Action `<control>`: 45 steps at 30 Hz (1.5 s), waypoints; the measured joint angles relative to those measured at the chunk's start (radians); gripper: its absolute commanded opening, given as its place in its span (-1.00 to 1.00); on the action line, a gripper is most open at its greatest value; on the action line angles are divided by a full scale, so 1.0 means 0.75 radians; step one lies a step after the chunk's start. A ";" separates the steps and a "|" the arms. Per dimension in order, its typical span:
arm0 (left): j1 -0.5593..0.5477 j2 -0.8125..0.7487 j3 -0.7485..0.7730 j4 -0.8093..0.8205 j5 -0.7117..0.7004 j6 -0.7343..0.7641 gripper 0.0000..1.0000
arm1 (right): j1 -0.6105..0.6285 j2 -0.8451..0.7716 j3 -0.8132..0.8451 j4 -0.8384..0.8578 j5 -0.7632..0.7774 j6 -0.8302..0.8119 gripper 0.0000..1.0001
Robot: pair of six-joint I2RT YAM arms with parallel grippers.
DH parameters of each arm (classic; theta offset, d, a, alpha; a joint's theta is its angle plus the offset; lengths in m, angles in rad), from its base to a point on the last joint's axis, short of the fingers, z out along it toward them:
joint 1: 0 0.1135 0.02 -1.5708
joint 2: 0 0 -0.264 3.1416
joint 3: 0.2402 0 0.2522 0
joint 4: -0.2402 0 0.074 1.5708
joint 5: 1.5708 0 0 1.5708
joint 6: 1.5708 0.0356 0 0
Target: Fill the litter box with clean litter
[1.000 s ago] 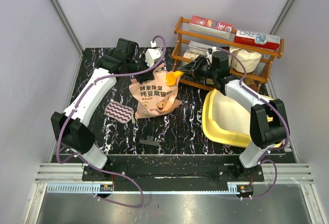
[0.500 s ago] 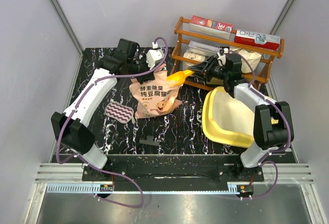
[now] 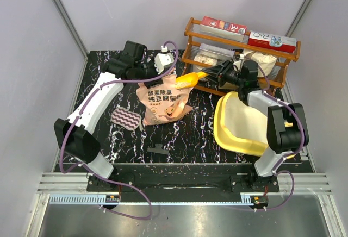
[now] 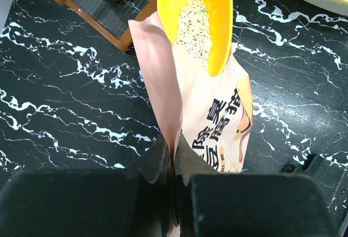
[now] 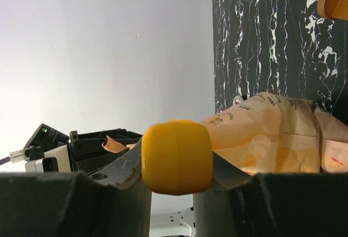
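Nearest on the right, the litter box (image 3: pixel 234 123) lies on the table under the right arm, which folds up from its base and reaches back over it, wrist turned left. Mid-table the peach bag (image 3: pixel 162 100) stands open. The left arm stretches up the left side and hooks right, left gripper (image 4: pixel 173 158) pinched tight on the bag's top edge. Right gripper (image 5: pixel 175 166) clamps the scoop (image 4: pixel 217 8) handle, with clean litter (image 4: pixel 197 27) in it, over the bag mouth. The wooden rack (image 3: pixel 239 47) is at the back.
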 measured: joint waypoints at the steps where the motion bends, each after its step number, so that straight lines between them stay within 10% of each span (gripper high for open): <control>1: 0.000 0.000 0.000 -0.001 0.000 0.007 -1.00 | -0.001 0.018 -0.006 0.029 -0.003 0.023 -1.00; 28: -0.002 0.000 0.024 -0.054 -0.009 0.049 -1.00 | -0.109 -0.014 -0.048 0.089 -0.069 0.107 -1.00; 45: -0.002 0.002 0.036 -0.077 0.001 0.066 -1.00 | -0.396 -0.388 -0.187 -0.176 -0.127 -0.018 -1.00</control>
